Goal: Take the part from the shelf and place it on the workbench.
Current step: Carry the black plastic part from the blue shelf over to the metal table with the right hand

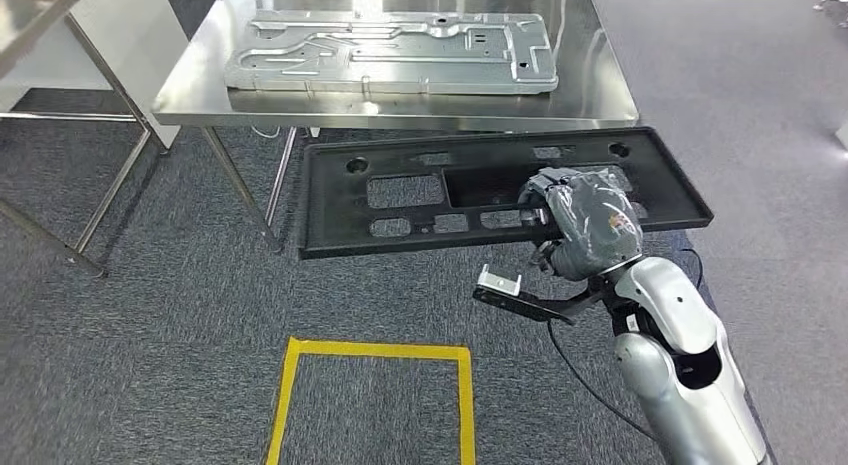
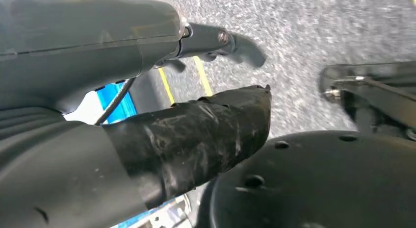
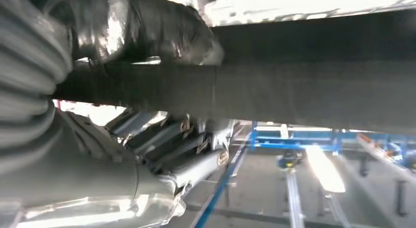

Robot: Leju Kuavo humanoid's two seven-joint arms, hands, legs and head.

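A long black plastic part (image 1: 420, 190) with several cut-outs hangs level over the carpet, just in front of the steel workbench (image 1: 600, 100). My right hand (image 1: 585, 220) grips the part near its right end, at the near edge. In the right wrist view the part (image 3: 314, 90) crosses as a dark band, and my right hand (image 3: 147, 27) clamps it, with fingers (image 3: 167, 139) on the part's other face. My left hand (image 2: 147, 115) hangs over the carpet with its fingers stretched out and nothing in them.
A silver pressed-metal panel (image 1: 390, 50) covers part of the workbench top, leaving a bare strip along the near edge. Another steel table (image 1: 30, 15) stands at the far left. A yellow tape square (image 1: 375, 385) marks the carpet in front of me.
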